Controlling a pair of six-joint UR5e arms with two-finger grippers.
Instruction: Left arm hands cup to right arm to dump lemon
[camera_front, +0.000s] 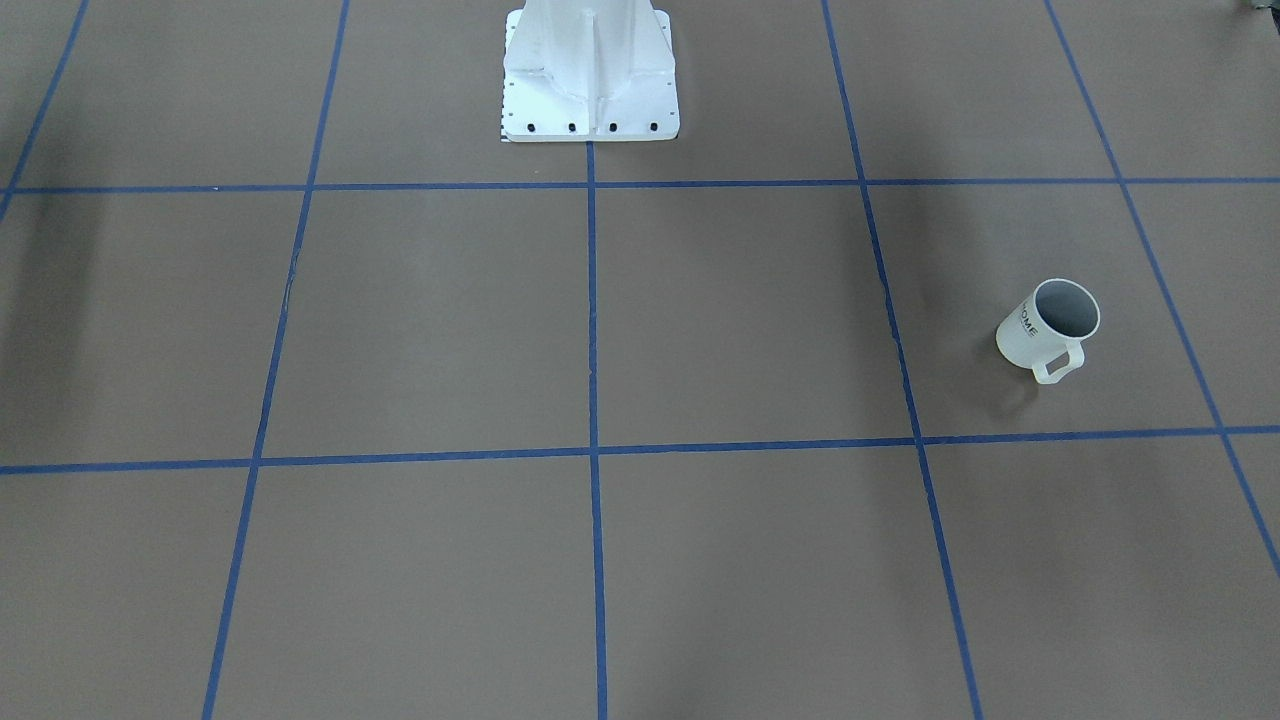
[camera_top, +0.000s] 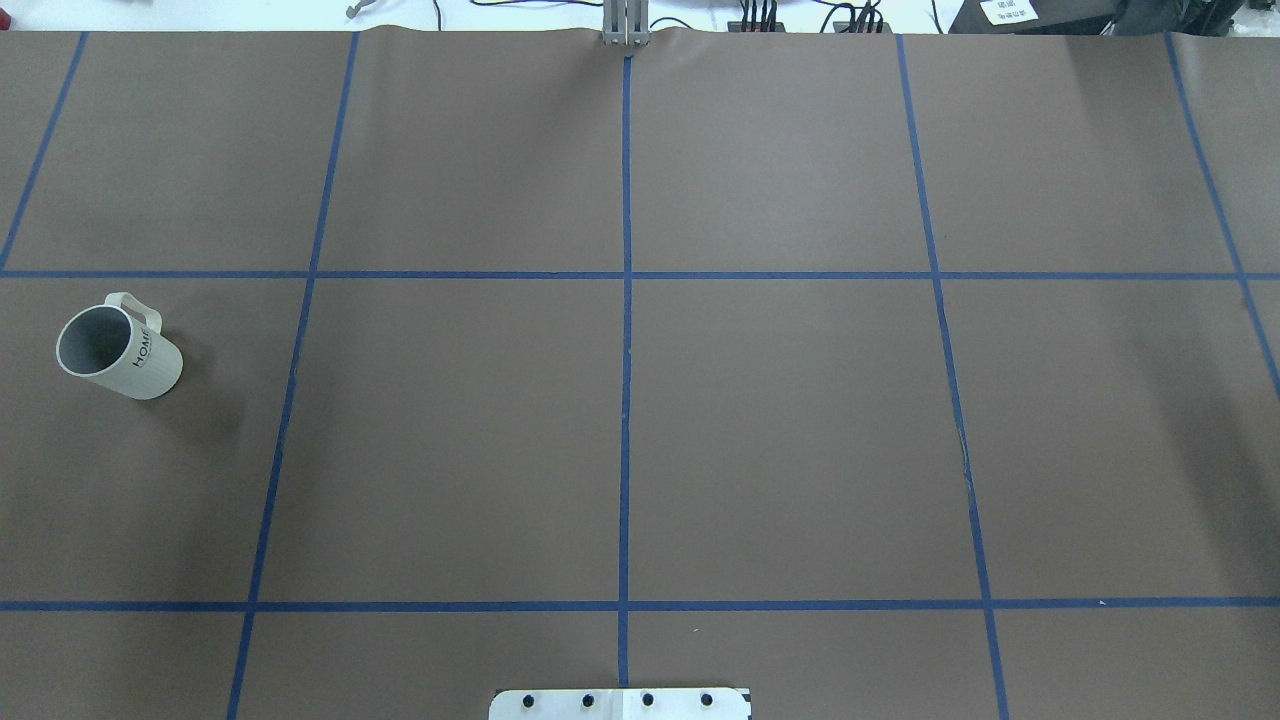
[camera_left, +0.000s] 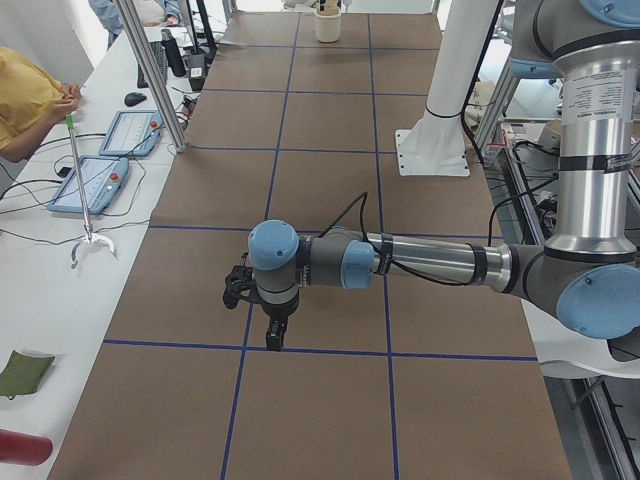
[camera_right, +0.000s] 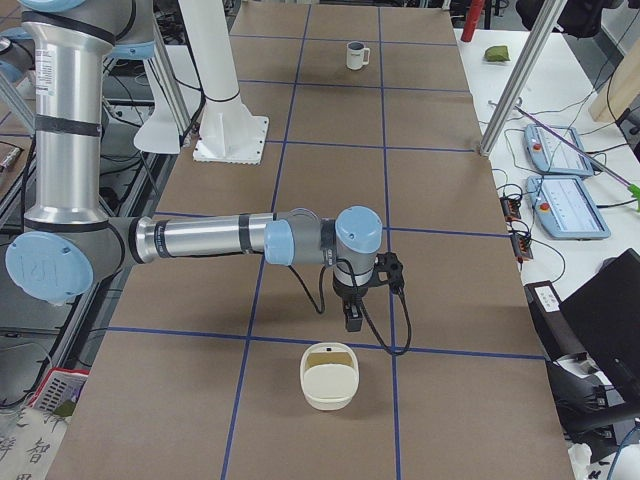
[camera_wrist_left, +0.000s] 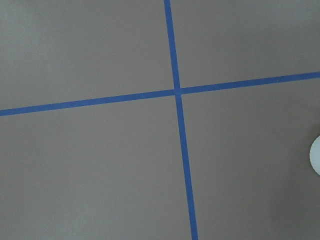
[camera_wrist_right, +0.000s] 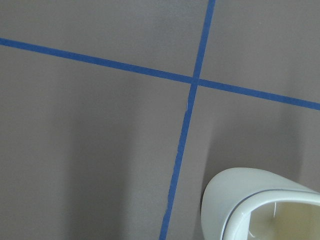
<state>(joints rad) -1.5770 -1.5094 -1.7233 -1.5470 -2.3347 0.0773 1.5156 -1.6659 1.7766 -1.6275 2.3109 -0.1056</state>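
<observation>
The cup (camera_top: 118, 350) is a white mug with "HOME" lettering. It stands upright on the brown table at the robot's far left, handle turned away from the robot. It also shows in the front-facing view (camera_front: 1048, 330) and, small and far, in the exterior right view (camera_right: 357, 55). Its grey inside looks empty, and no lemon shows in any view. My left gripper (camera_left: 274, 335) hangs above the table's left end and shows only in the exterior left view, so I cannot tell if it is open or shut. My right gripper (camera_right: 352, 318) hangs just beyond a white container, and I cannot tell its state either.
A white container (camera_right: 329, 375) with a cream inside sits at the table's right end. It also shows in the right wrist view (camera_wrist_right: 260, 210). The white robot pedestal (camera_front: 590, 80) stands at mid table. A side bench with tablets (camera_left: 95, 180), a metal post (camera_left: 150, 70) and a person (camera_left: 30, 95) line the operators' side.
</observation>
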